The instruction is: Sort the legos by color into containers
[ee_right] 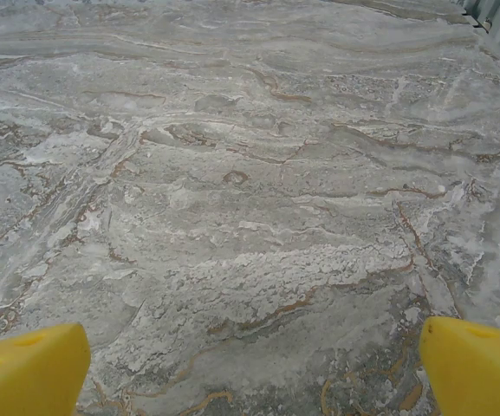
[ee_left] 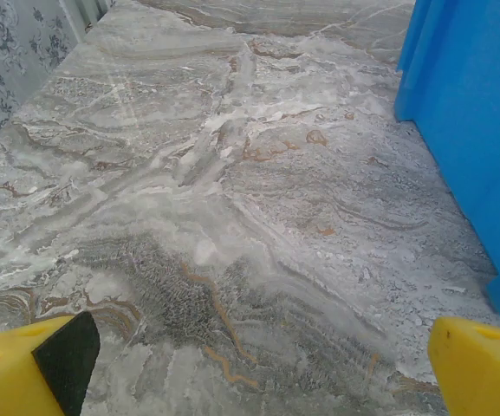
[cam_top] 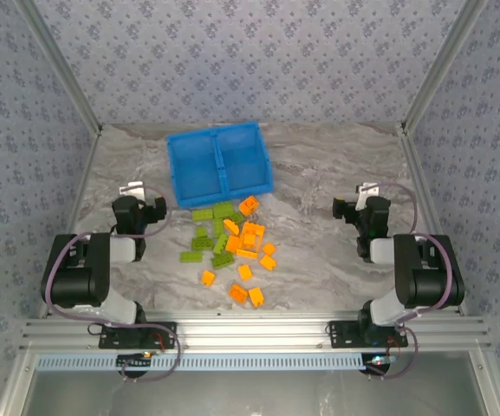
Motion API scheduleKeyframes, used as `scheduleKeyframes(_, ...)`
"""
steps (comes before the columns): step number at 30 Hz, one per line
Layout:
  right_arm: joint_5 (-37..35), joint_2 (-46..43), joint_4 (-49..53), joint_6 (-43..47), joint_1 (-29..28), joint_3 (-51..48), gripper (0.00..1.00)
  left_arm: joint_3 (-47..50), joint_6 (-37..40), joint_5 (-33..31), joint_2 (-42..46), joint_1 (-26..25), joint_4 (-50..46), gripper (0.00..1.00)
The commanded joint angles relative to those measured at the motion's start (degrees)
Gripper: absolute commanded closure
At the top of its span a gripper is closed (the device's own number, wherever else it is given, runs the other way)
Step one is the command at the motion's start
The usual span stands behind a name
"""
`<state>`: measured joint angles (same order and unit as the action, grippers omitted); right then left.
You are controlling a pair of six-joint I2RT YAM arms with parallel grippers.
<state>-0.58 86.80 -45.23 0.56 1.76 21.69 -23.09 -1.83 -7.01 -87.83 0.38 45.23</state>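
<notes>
The legos lie in a loose pile on the marble table, just in front of the bin: lime green bricks [cam_top: 209, 232] on its left side, orange bricks [cam_top: 250, 241] on its right and nearer side. The containers are the two compartments of one blue bin [cam_top: 221, 130], a left one [cam_top: 195, 169] and a right one [cam_top: 243, 162], with nothing visible inside. My left gripper [cam_top: 137, 198] [ee_left: 262, 373] stands open to the left of the pile, over bare table, with the bin's outer wall [ee_left: 475, 130] to its right. My right gripper [cam_top: 362, 198] [ee_right: 254, 368] stands open to the right of the pile, nothing between its fingers.
Patterned walls enclose the table on three sides, with slanted metal posts [cam_top: 59, 65] at the back corners. An aluminium rail [cam_top: 250, 331] carrying both arm bases runs along the near edge. Bare marble lies on both sides of the pile.
</notes>
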Motion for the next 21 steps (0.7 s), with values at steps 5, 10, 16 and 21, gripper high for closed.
scheduleKeyframes(5,0.6,0.3,-0.2,0.9,0.4,1.0,0.00,-0.1,-0.6,0.8,0.1,0.1,1.9,0.01)
scheduleKeyframes(10,1.4,0.3,-0.1,0.7,1.0,0.9,0.00,-0.1,-0.6,0.8,0.1,0.1,2.0,0.01)
scheduleKeyframes(16,0.6,-1.4,2.4,0.7,0.7,2.1,0.00,-0.1,-0.6,0.8,0.1,0.1,2.0,0.01)
scheduleKeyframes(21,-6.4,-11.9,21.4,-2.4,-1.2,7.6,0.00,-0.6,-0.4,0.6,1.9,0.0,0.1,0.01)
